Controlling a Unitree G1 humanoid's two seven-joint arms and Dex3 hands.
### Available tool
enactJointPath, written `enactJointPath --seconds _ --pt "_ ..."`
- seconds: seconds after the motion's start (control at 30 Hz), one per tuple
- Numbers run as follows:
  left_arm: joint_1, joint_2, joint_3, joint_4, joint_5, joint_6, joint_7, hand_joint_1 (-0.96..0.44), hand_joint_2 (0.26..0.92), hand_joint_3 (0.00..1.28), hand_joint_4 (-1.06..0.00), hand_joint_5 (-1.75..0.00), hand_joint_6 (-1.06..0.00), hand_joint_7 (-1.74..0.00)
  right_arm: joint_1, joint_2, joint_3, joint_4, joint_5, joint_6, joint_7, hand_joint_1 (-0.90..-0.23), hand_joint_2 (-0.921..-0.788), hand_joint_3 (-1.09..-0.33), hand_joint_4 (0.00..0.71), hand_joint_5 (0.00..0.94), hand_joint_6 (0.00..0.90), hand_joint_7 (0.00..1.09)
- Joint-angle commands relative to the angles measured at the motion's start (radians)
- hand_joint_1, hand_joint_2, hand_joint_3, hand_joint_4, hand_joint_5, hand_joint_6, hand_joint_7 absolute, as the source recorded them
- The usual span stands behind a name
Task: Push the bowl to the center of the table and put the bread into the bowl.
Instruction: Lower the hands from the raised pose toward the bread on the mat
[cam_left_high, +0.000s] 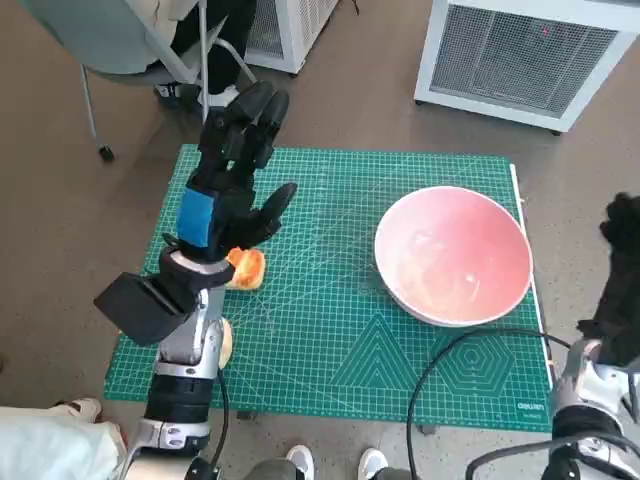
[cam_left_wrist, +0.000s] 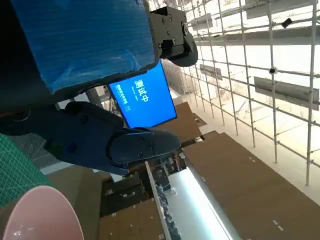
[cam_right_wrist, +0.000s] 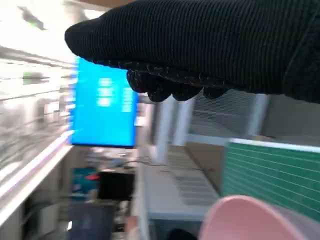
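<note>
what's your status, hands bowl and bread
Left hand open, raised over bread, holding nothing. Right hand off table's right edge, state unclear. Pink bowl right of center, empty. Nothing between bread and bowl.

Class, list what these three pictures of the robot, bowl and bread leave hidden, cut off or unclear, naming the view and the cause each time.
1. Bread: head view, partly covered by the left hand; the hand is well above it, not touching it.
2. Right hand: head view, cut off by the frame edge; its fingers fill much of the top of the right wrist view.
3. Pink bowl: both wrist views cut it at the edge, only the rim shows.
4. Blue screen: right wrist view, blurred, text unreadable.
</note>
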Motion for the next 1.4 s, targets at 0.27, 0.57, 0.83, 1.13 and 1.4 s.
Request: enactJointPath --seconds 0.27,0.57,0.83,1.13,1.4 --pt "0.017 0.018 0.007 -0.015 -0.009 -0.001 -0.008 -0.36 0.921 0.41 -0.23 -0.02 0.00 -0.66 -0.029 0.098 0.032 0.057 -0.029 0.152 -0.028 -0.554 -0.921 -0.806 0.256 0.011 0.221 0.21" --pt "0.028 0.029 0.012 -0.021 -0.013 -0.009 -0.016 -0.37 0.921 0.39 -0.23 -0.02 0.00 -0.64 -0.073 0.154 0.035 0.065 -0.032 0.216 -0.015 -0.553 -0.921 -0.810 0.263 0.009 0.237 0.21" --pt "0.040 0.039 0.021 -0.020 -0.008 -0.021 -0.015 -0.38 0.921 0.39 -0.24 -0.02 0.00 -0.64 -0.109 0.188 0.029 0.069 -0.033 0.251 -0.007 -0.546 -0.921 -0.806 0.271 0.009 0.250 0.21" --pt "0.055 0.053 0.032 -0.025 0.000 -0.030 -0.006 -0.38 0.921 0.38 -0.24 -0.02 -0.02 -0.64 -0.147 0.221 0.036 0.072 -0.042 0.281 -0.008 -0.555 -0.921 -0.792 0.265 0.003 0.253 0.21" --pt "0.075 0.063 0.038 -0.041 0.006 -0.033 0.006 -0.39 0.921 0.38 -0.25 -0.01 -0.04 -0.61 -0.179 0.253 0.051 0.073 -0.055 0.304 -0.030 -0.540 -0.921 -0.796 0.270 0.004 0.250 0.21"
